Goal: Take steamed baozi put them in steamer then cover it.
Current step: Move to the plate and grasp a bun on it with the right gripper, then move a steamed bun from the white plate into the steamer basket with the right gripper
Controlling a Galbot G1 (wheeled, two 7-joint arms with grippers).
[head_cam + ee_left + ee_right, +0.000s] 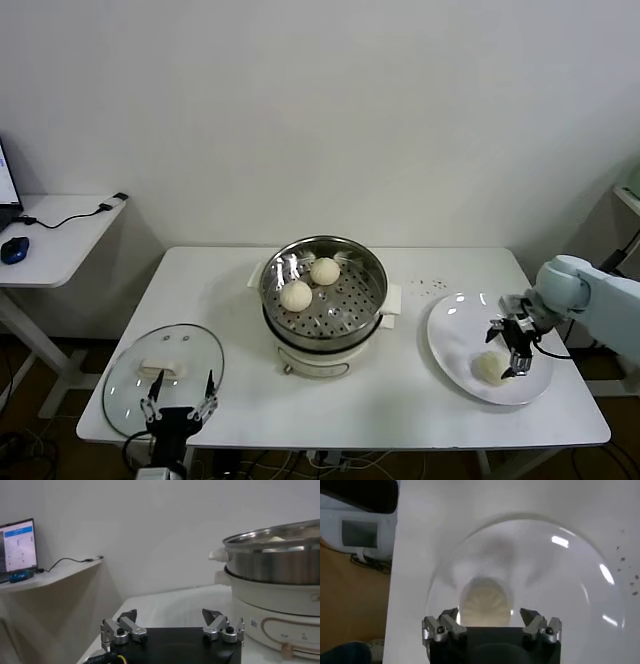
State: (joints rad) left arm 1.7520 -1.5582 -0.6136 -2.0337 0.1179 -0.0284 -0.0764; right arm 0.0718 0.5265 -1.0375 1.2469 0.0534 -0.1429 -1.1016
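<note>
- Two steamed baozi (310,283) sit inside the steamer (365,300), close to each other near its back-left, at about eleven o'clock on the perforated floor. The steamer stands at the centre of the white desk (400,400).
- One more bun (490,366) lies on the white plate (450,330), at three o'clock from the steamer. No fourth bun is visible anywhere.
- The cover (190,350), clear glass with a white handle, lies flat on the desk at about eight o'clock from the steamer, near the front-left corner. The steamer is still uncovered.
- Judged from this, loading is partly done: at least the bun on the plate is left to move, then the cover must go on.
- The right gripper (512,352) hangs over the plate just above the bun, jaws spread wide. In the right wrist view the bun (484,600) sits between and below the jaws; they hold nothing, and I cannot tell whether they touch it.
- The left gripper (179,408) waits at the front edge of the desk, at the cover's near rim, jaws wide apart and empty.
</note>
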